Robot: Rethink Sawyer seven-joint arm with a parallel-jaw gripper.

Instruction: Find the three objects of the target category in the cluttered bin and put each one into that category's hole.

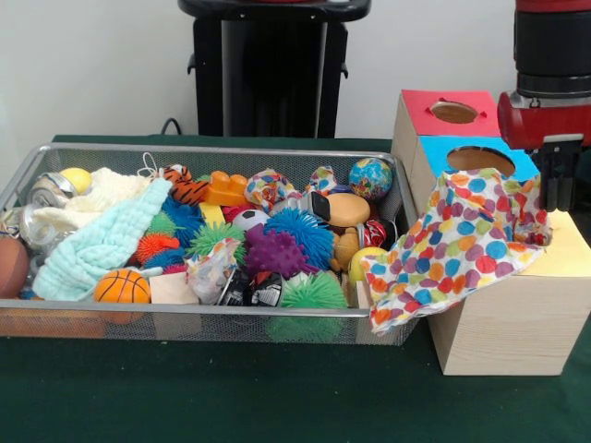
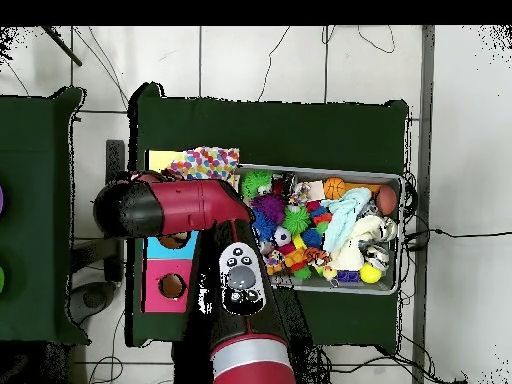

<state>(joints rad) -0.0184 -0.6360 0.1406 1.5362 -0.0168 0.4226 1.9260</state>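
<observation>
We saw the gripper [image 1: 558, 189] above the box [image 1: 517, 314] | spotted cloth [image 1: 457, 245] draped from box into basket [image 1: 185, 323] | jaws' state: cannot tell

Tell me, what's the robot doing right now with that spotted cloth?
Claw above the wooden box, open or shut unclear. Polka-dot cloth draped over box edge, trailing into wire bin. Cloth covers the yellow section; blue hole and red hole open.

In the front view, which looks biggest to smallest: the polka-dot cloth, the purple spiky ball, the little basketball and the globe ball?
1. Polka-dot cloth, clearly the largest.
2. Purple spiky ball.
3. Basketball, though it sits nearer the camera.
4. Globe ball, farther back, so the last two are unsure.
</observation>
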